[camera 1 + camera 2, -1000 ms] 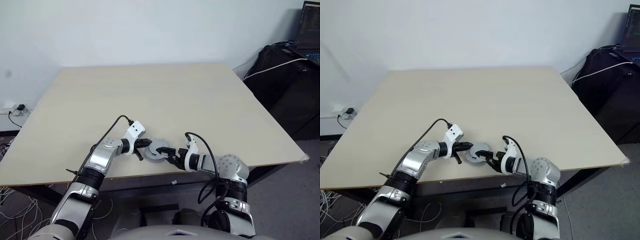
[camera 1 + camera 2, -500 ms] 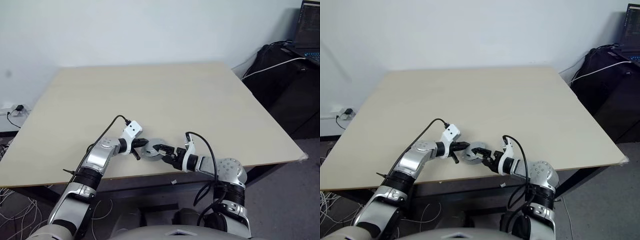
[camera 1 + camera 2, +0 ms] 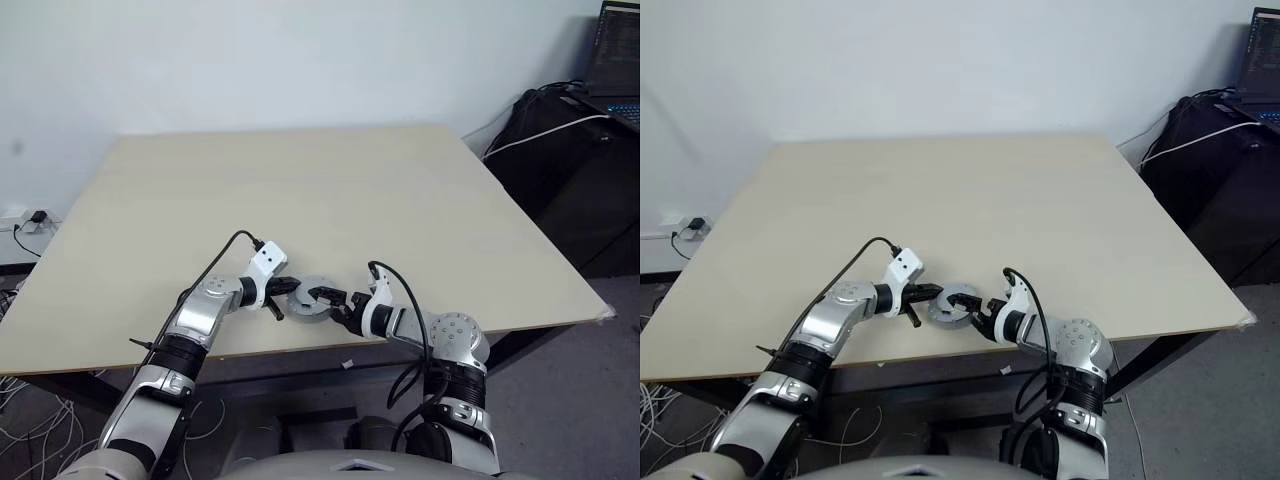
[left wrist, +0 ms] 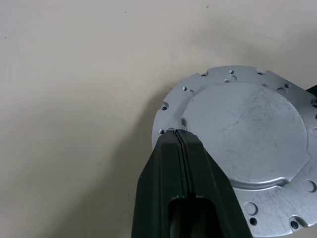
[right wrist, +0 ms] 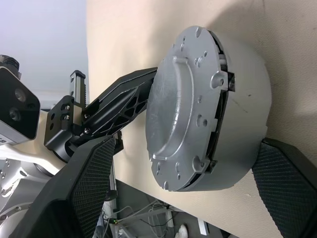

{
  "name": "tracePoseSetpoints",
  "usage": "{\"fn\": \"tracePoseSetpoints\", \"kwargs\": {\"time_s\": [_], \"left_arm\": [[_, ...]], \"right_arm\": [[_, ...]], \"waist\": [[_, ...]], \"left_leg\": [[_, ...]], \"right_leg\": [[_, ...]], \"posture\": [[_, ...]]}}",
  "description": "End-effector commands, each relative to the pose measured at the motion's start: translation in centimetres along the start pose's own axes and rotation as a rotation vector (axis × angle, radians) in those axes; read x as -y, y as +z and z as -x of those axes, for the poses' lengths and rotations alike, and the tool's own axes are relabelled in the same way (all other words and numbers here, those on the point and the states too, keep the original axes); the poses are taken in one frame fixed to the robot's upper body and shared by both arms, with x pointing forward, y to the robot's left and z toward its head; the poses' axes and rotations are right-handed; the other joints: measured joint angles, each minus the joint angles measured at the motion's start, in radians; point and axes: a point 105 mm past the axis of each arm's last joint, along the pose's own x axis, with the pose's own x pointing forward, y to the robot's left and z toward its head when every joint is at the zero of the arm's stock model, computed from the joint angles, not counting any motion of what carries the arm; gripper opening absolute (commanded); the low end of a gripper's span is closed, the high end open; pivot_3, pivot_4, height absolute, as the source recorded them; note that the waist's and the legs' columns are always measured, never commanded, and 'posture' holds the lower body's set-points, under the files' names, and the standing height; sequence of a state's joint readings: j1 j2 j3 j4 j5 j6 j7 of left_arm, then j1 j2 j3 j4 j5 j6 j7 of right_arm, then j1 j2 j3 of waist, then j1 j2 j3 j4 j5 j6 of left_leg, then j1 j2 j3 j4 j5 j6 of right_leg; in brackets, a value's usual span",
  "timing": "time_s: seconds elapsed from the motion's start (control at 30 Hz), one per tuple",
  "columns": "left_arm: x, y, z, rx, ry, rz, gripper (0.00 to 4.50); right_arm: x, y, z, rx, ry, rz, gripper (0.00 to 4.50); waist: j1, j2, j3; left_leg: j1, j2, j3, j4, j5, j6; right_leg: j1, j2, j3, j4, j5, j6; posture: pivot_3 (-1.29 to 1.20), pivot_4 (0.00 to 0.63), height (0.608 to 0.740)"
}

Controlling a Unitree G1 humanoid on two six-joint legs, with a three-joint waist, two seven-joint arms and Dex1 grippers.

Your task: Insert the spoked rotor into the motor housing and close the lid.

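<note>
Little has moved since a second ago: both arms keep their places at the worktop's near edge, and only the right wrist has turned slightly around the grey metal assembly.

Left jaws [image 4: 177,135] are pressed fully together, their tip resting on the flange of the lid [image 4: 245,134], whose smooth face with its raised centre is turned up. Right jaws [image 5: 183,178] stand spread wide, one mesh-padded finger [image 5: 94,171] on each side of the motor housing [image 5: 242,124] with a gap showing between pad and metal, so they grip nothing. The lid sits on top of the housing, a thin seam visible between the two parts. The spoked rotor cannot be made out.

In the head views, the capped housing [image 3: 314,297] rests on the pale worktop [image 3: 330,190] near its front edge, between the two grippers.
</note>
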State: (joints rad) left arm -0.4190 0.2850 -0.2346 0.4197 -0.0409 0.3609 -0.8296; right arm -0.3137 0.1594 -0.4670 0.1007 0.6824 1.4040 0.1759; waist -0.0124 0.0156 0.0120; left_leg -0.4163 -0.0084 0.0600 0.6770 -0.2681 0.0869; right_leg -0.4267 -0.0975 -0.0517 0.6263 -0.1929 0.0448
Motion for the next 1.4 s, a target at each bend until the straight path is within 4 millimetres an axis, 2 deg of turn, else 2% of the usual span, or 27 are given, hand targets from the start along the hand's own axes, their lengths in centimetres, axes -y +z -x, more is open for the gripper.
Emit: {"fn": "tracePoseSetpoints", "kwargs": {"time_s": [0.03,0.13,0.37,0.43,0.77,1.1,1.4], "left_arm": [[1.0,-0.7,-0.6,-0.032,-0.042,0.001,0.0],[1.0,-0.7,-0.6,-0.031,-0.042,-0.001,0.0],[0.9,-0.7,-0.6,-0.029,-0.038,-0.001,0.0],[0.9,-0.7,-0.6,-0.028,-0.037,-0.001,0.0],[1.1,-0.7,-0.7,-0.022,-0.035,0.0,0.0],[1.3,0.0,-0.6,0.045,-0.034,0.056,0.0],[1.3,2.2,0.6,0.198,-0.004,0.121,0.0]], "right_arm": [[-4.8,-0.1,-1.3,0.002,0.192,0.028,4.45],[-5.3,-0.1,-1.1,-0.002,0.221,0.034,3.85],[-5.7,-0.3,-0.8,-0.01,0.238,0.041,1.65],[-5.7,-0.3,-0.8,-0.012,0.237,0.04,1.28],[-5.7,-0.6,-0.7,-0.002,0.228,0.027,1.24],[-4.6,-0.1,-0.5,0.031,0.187,0.007,1.24],[-3.3,-0.2,-0.1,0.04,0.149,-0.021,1.22]], "waist": [[0.0,0.0,0.0],[-0.001,0.0,0.0],[-0.001,0.0,0.0],[-0.001,0.001,0.001],[0.001,0.001,0.001],[0.002,0.001,0.001],[0.0,0.001,0.002]], "left_leg": [[0.0,0.0,0.0,0.0,0.0,0.0],[0.0,0.0,0.0,0.0,0.0,0.0],[0.0,0.0,0.0,0.0,0.0,0.0],[0.0,0.0,0.0,0.0,0.0,0.0],[0.0,0.0,0.0,0.0,0.0,0.0],[-0.001,0.0,0.0,0.0,0.0,0.0],[-0.002,0.0,0.0,-0.002,0.0,0.0]], "right_leg": [[0.0,0.0,0.0,0.0,0.0,0.0],[0.0,0.0,0.001,0.0,0.0,0.0],[-0.001,0.0,0.001,0.0,0.0,0.0],[0.0,0.0,0.001,0.0,0.0,0.0],[-0.001,0.0,0.002,0.0,0.0,0.0],[-0.001,0.0,0.002,-0.001,0.0,0.0],[-0.002,-0.001,0.003,-0.002,0.0,0.0]], "posture": [[0.0,0.0,0.74],[0.0,0.0,0.74],[0.0,0.0,0.74],[0.0,0.0,0.74],[0.0,0.0,0.74],[0.0,0.0,0.74],[0.0,0.0,0.74]]}}
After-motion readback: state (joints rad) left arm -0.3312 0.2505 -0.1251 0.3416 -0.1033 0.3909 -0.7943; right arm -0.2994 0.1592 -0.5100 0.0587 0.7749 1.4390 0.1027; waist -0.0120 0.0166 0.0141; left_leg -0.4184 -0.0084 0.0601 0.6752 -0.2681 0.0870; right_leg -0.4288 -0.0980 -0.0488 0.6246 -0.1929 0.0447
